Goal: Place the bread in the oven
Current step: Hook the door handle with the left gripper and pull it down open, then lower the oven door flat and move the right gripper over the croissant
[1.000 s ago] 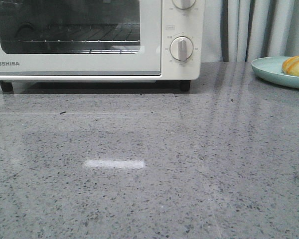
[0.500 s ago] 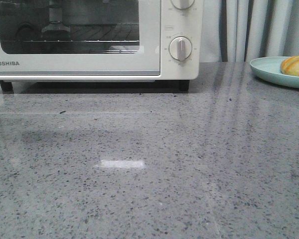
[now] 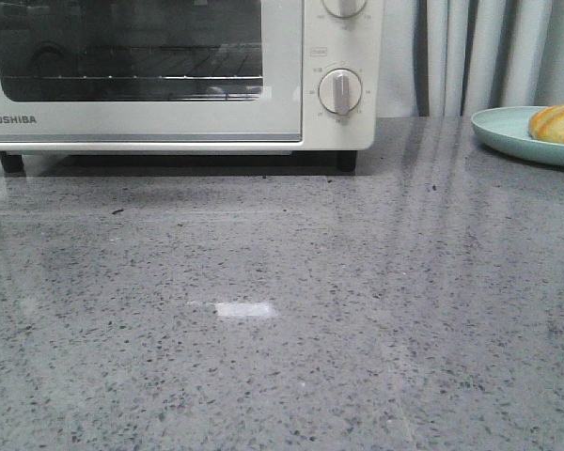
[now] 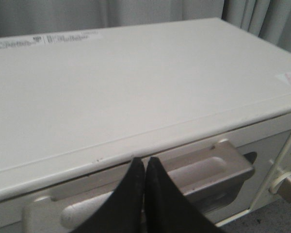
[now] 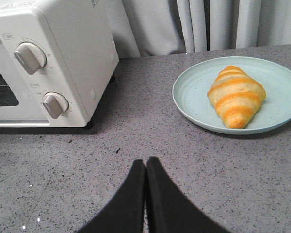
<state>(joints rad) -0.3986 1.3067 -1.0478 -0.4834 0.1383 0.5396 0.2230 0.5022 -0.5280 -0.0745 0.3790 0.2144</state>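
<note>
The bread (image 5: 236, 95), a golden-orange croissant roll with pale stripes, lies on a pale teal plate (image 5: 194, 104); its edge shows at the right of the front view (image 3: 559, 123). The white TOSHIBA oven (image 3: 169, 120) stands at the back left with its door closed; it also shows in the right wrist view (image 5: 68, 58). My left gripper (image 4: 144, 161) is shut and empty, its tips just above the oven's door handle (image 4: 203, 167), over the oven's top edge. My right gripper (image 5: 146, 163) is shut and empty above the counter, short of the plate.
The grey speckled counter (image 3: 291, 310) spreads in front of the oven. Two round dial knobs (image 3: 339, 91) sit on the oven's right panel. Grey curtains (image 3: 489, 56) hang behind the counter. The plate (image 3: 508, 132) sits at the far right.
In the front view a dark reflection in the oven window has appeared and then gone, and the bright glare patch on the counter has shrunk and shifted right. The oven and plate stand as before.
</note>
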